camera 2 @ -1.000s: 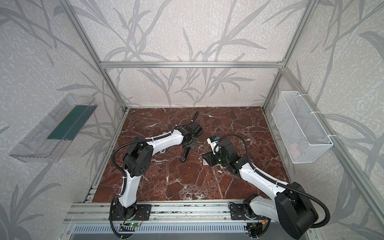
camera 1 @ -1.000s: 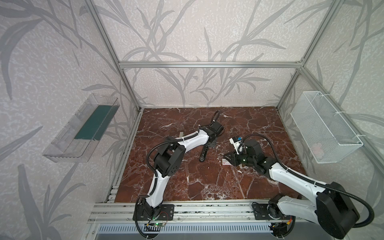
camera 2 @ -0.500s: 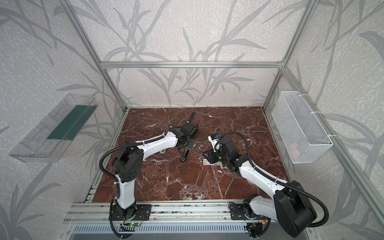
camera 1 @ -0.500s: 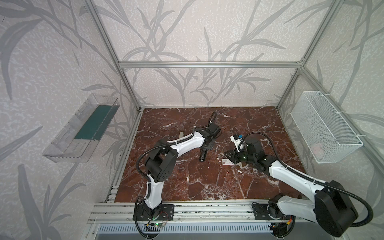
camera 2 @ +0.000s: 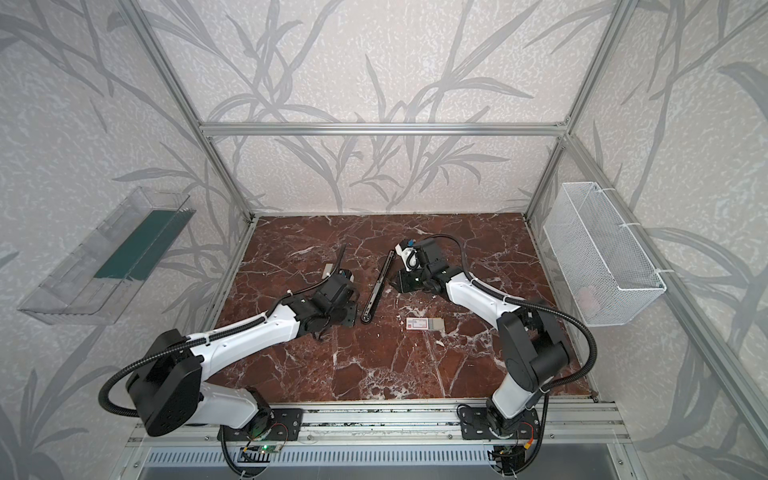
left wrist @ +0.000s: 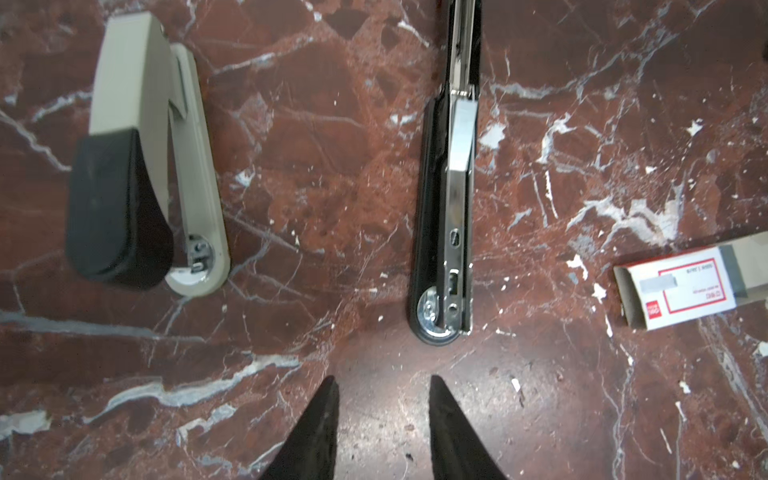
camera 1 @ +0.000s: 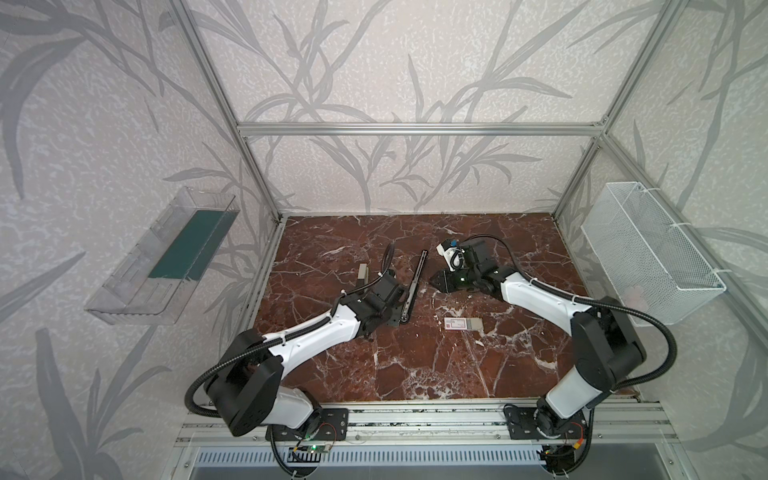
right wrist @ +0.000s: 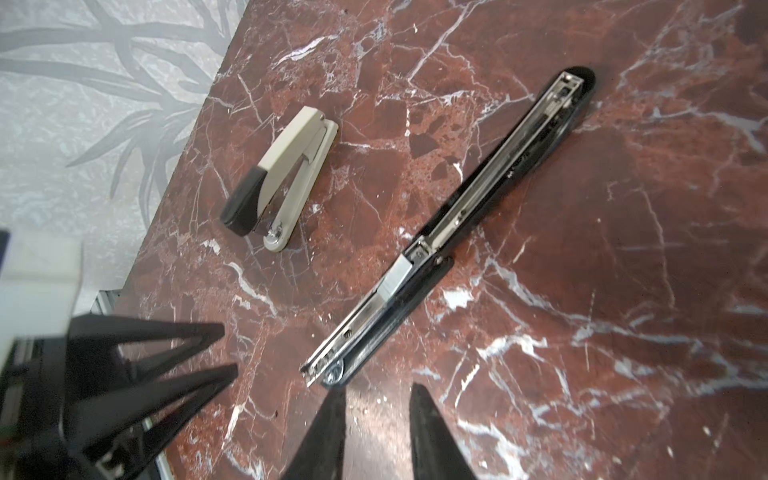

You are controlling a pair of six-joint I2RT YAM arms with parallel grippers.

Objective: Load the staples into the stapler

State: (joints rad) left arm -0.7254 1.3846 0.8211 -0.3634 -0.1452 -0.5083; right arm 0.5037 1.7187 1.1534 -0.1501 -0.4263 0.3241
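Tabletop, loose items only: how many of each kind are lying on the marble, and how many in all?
Staplers: 2 (beige stapler; black stapler, opened flat)
Boxes: 1 (staple box)
Total: 3

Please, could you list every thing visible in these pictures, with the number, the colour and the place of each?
black stapler: 1, black and chrome, opened out flat, middle of the table
beige stapler: 1, beige with a black tip, left of the black stapler in both top views
staple box: 1, white with red print, lying flat, front right of the black stapler
clear tray: 1, transparent with a green floor, left wall
wire basket: 1, white, right wall
pale thing: 1, pinkish white, inside the wire basket, too small to identify
table: 1, red-brown marble, white veins
left pincer: 1, black, open, empty, left of the black stapler
right pincer: 1, black, open, empty, right of the black stapler
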